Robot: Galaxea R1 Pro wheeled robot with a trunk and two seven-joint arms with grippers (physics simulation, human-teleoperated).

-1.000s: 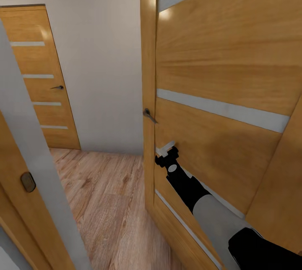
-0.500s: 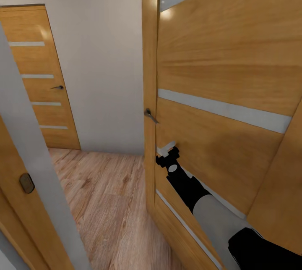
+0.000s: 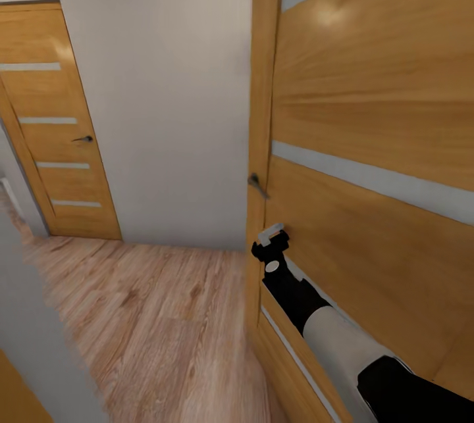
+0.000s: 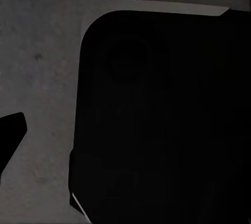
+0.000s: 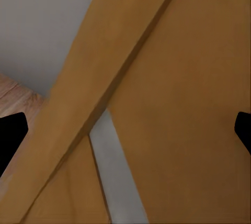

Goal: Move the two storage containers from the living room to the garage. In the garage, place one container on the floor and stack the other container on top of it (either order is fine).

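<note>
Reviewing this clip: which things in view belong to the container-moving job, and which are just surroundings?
Belongs to the job:
- right gripper, close against the open wooden door, holding nothing

Just surroundings:
- door handle
- closed door at the far left
- grey wall
- wood plank floor

**Hallway doors and plank floor**

An open wooden door [image 3: 368,147] with pale horizontal strips is standing at an angle at the right, its dark lever handle [image 3: 257,185] sticking out from the edge. A second, closed door [image 3: 56,127] of the same style is sitting in the grey-white wall [image 3: 171,94] at the left. Light wood planks [image 3: 151,318] are covering the floor between them.
</note>
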